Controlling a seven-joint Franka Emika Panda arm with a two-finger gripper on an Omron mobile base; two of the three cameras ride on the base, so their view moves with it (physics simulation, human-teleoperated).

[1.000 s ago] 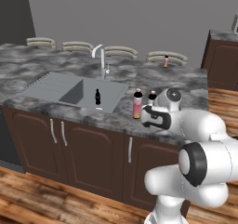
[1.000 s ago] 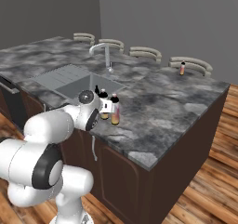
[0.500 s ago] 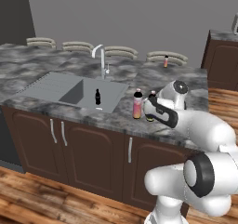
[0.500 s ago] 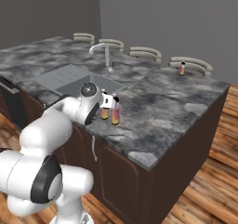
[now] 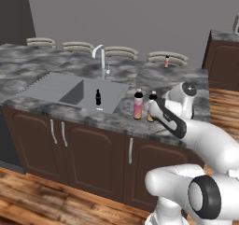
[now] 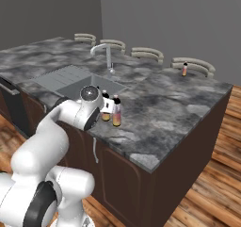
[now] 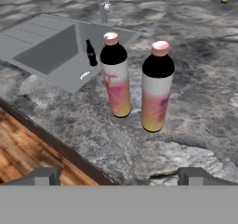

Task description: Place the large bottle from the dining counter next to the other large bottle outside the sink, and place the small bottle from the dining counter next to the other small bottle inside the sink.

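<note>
Left to right in the hand view: sink (image 7: 44, 46) with small black bottle (image 7: 91, 53); two large pink-to-yellow bottles (image 7: 116, 74) (image 7: 156, 86) upright side by side on worktop (image 7: 195, 102) (label writing illegible). Small pink bottle (image 5: 166, 61) far back. Fingers (image 7: 120, 175) spread wide, empty.

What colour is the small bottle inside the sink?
All black; the small bottle shows best in the hand view.

The white arm rises from the base, bends at a dark-jointed elbow and reaches forward at tabletop height. Its wrist is turned so the hand points across the tabletop. The gripper (image 7: 119, 175) stands with its jaws spread wide and nothing between them; its fingertips (image 7: 44, 175) seem to hover level.
</note>
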